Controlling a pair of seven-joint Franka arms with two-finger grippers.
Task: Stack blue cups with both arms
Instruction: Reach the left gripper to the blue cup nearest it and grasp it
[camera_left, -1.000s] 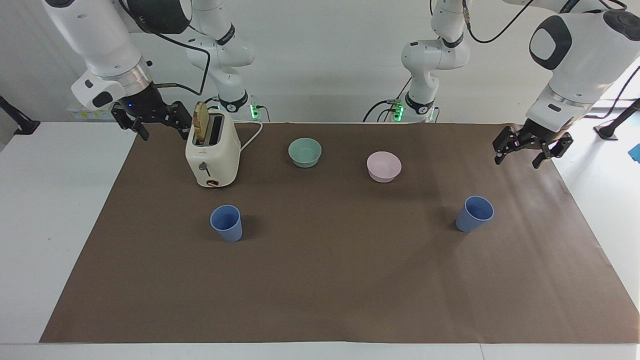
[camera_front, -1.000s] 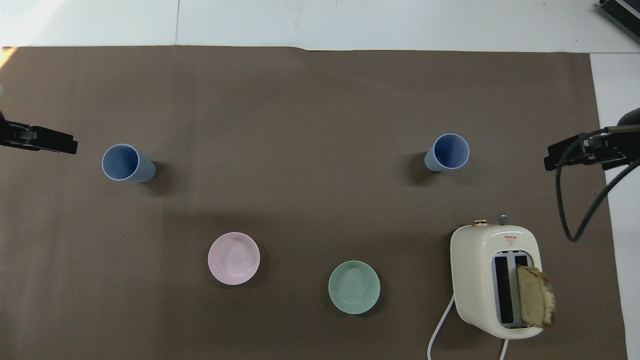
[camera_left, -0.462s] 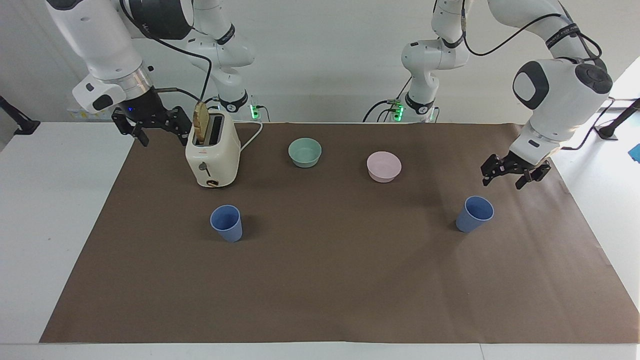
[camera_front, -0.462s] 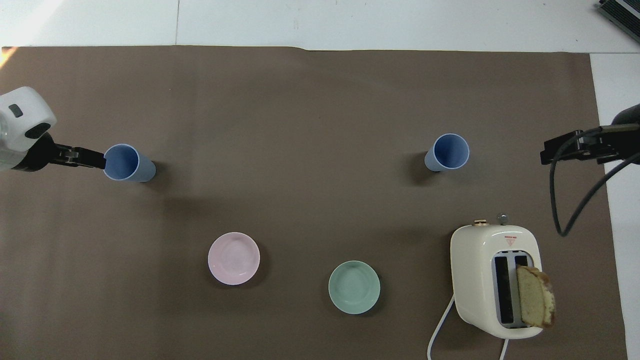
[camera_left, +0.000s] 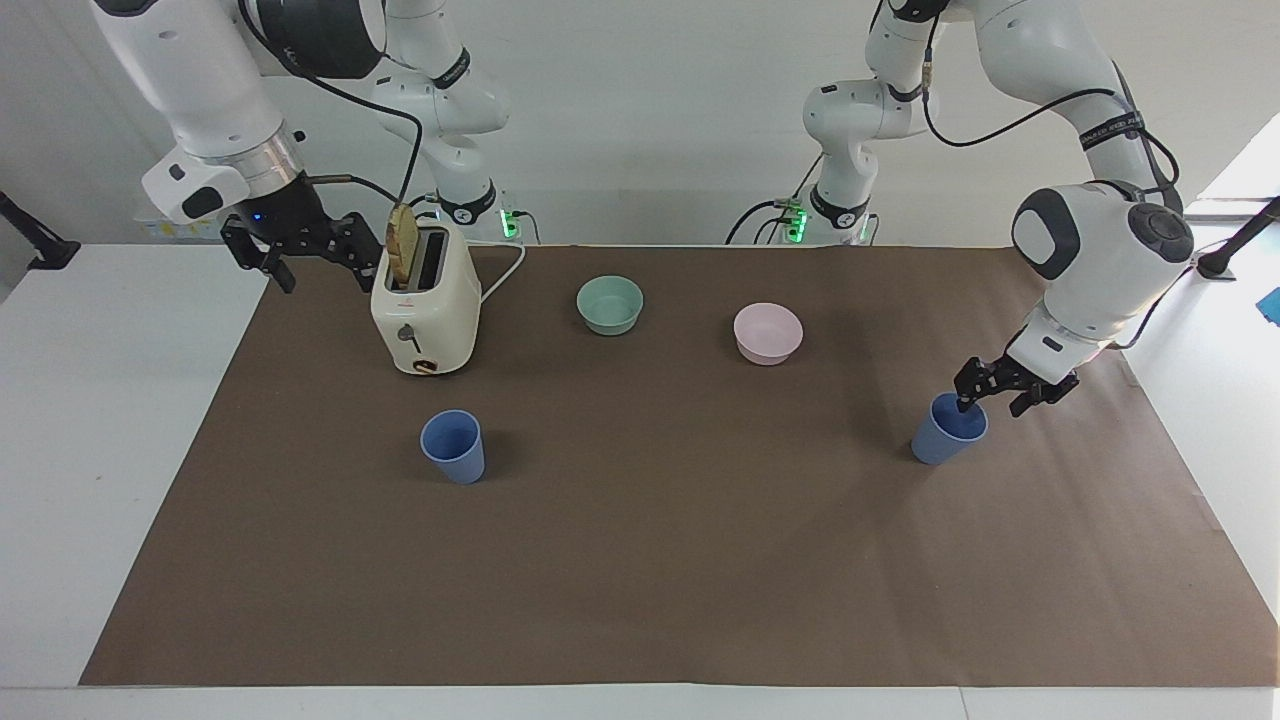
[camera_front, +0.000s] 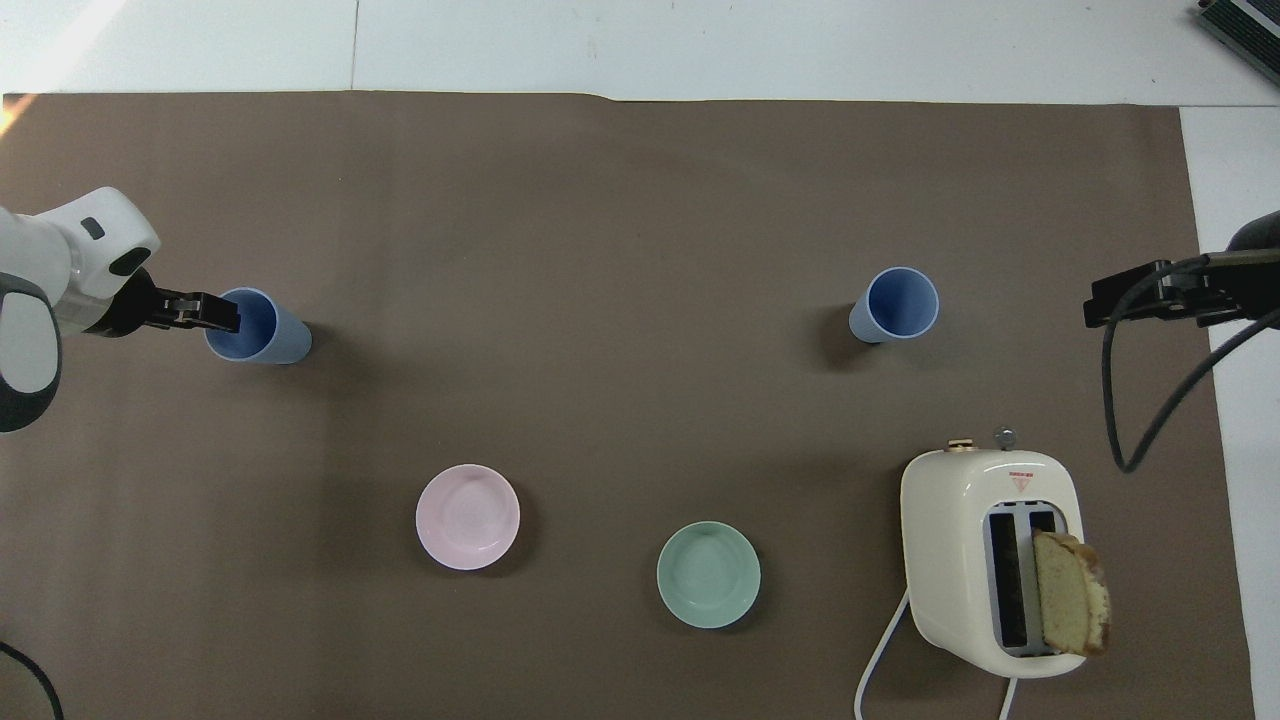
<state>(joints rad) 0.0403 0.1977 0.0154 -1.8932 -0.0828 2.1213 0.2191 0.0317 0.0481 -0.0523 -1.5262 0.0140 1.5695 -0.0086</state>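
Cup at the left arm's end (camera_left: 948, 428): upright on the brown mat (camera_left: 640, 560), well apart from its twin and farther from the robots than the pink bowl (camera_left: 768, 332).
Cup at the right arm's end (camera_left: 453, 446): upright, untouched, farther from the robots than the toaster (camera_left: 425, 305).
Change: over the last second the left gripper (camera_left: 1000, 392) has dropped from the air above the mat's edge down to the first cup's rim.
Meaning: judged from this, the first pick-up is just starting; no cup is lifted, nothing stacked.
Left gripper state: fingers spread but narrowing, one fingertip at or inside the rim, the other outside; whether they press the wall I cannot tell.
Right gripper (camera_left: 305, 250): spread wide, empty, waiting in the air beside the toaster's bread slice (camera_left: 403, 246).
Green bowl (camera_left: 610, 304): idle, near the robots.
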